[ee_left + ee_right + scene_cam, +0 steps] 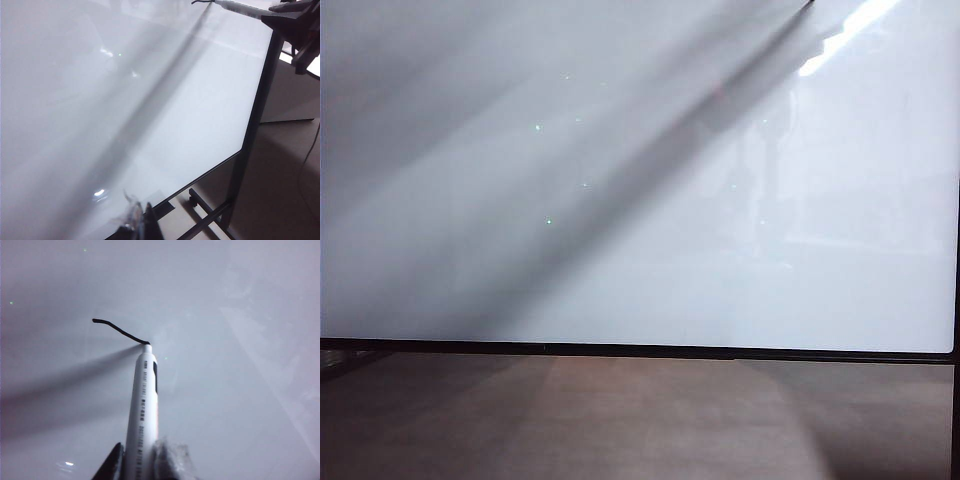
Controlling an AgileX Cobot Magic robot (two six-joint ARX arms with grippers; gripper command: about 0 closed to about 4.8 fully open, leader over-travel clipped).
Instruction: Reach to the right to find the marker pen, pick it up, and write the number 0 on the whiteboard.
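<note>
Ink is already going down: in the right wrist view the marker pen (143,410) has its tip touching the whiteboard (240,390), and a short curved black stroke (120,331) trails away from that tip, the first part of the number 0. My right hand (142,462) is pinching the pen's barrel well back from the tip, its dark fingers pressed to either side of the white body. In the exterior view only the dark pen tip (809,4) peeks in at the whiteboard's (620,250) upper edge, toward its right corner; the left wrist view shows the same pen (240,8) reaching in over the whiteboard's (125,100) upper right corner, with the right hand (295,25) in the frame's top right corner.

My left hand (137,222) sits low, near the whiteboard's bottom edge; its fingers are together.

I judge the pen light and rigid, with a smooth barrel that could twist or slide in the grip if I press hard. The glossy board offers little drag. Holding mid-barrel looks right: enough reach, moderate leverage.
</note>
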